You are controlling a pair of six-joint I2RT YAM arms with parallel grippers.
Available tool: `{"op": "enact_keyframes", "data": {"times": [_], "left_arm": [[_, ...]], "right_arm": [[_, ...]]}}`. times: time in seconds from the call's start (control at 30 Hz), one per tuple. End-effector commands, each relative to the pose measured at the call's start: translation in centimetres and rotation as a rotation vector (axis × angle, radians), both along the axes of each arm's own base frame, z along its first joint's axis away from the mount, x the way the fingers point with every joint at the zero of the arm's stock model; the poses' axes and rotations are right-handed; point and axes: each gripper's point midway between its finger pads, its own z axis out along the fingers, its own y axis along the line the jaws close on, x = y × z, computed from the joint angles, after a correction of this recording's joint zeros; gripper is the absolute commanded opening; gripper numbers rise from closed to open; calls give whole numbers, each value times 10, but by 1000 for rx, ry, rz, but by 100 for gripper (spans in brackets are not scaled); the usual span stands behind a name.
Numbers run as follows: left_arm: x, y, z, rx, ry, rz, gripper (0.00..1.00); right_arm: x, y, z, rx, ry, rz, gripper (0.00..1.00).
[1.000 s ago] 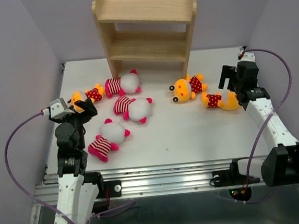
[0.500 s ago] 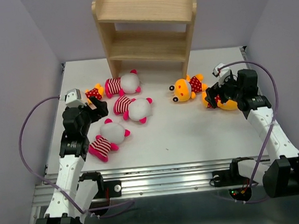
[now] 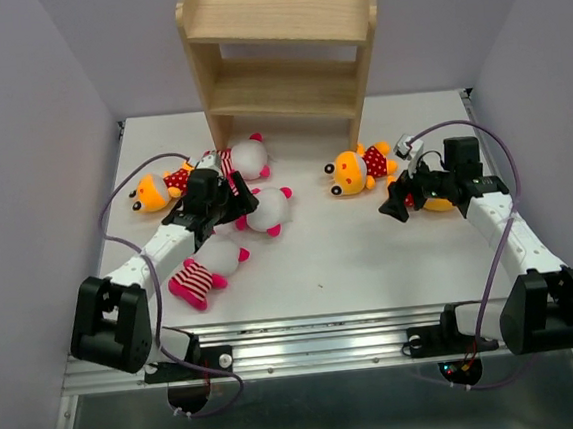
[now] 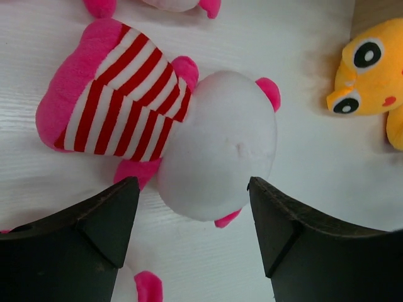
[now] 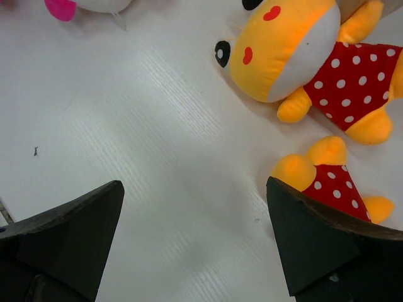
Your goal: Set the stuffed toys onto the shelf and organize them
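Observation:
The wooden shelf [image 3: 283, 59] stands at the back. Three white striped toys lie left of centre: one by the shelf leg [image 3: 248, 157], a middle one [image 3: 269, 209], a front one [image 3: 211, 265]. Yellow toys lie at the left [image 3: 152, 192], right of centre [image 3: 351, 170], and far right [image 3: 440, 202], partly under my right arm. My left gripper [image 3: 240, 202] is open, its tips [image 4: 192, 189] just short of the middle toy's white head [image 4: 217, 151]. My right gripper [image 3: 398, 203] is open and empty over bare table [image 5: 194, 189], its right finger beside a yellow toy's feet [image 5: 330, 179].
The white table [image 3: 371, 257] has walls close on both sides. In the left wrist view a yellow head [image 4: 371, 69] lies to the right, near a shelf leg. In the right wrist view another yellow toy [image 5: 296, 53] lies ahead.
My left arm has swung from the table's left edge rightward to the middle white toy. My right gripper has come down and leftward from the far right to above the table beside the right yellow toy.

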Motion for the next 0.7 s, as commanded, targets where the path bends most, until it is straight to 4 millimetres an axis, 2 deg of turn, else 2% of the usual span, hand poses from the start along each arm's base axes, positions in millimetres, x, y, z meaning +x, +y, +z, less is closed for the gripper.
{"op": "enact_keyframes", "data": {"times": [0.0,0.13,0.17,0.2,0.23,0.3,0.43,0.57,0.67], "left_arm": [[34,6,13,-86,12,237,77],[44,12,-8,-124,89,386,77],[46,11,-20,-139,128,419,77],[50,9,-20,-144,134,428,77],[53,10,-32,-127,162,450,77],[56,9,-37,-127,187,472,76],[63,12,-46,-120,192,514,63],[60,13,-58,-106,216,514,45],[60,5,-62,-119,206,456,26]], "right_arm": [[2,6,16,28,-41,40,100],[-2,7,12,36,-27,43,100],[-3,7,11,38,-24,43,100],[-3,7,12,39,-26,44,100],[-3,7,12,39,-25,42,100],[-4,7,12,38,-26,41,100],[-4,7,12,37,-27,39,100],[-5,8,14,47,-25,43,100],[-7,10,16,54,-27,61,100]]}}
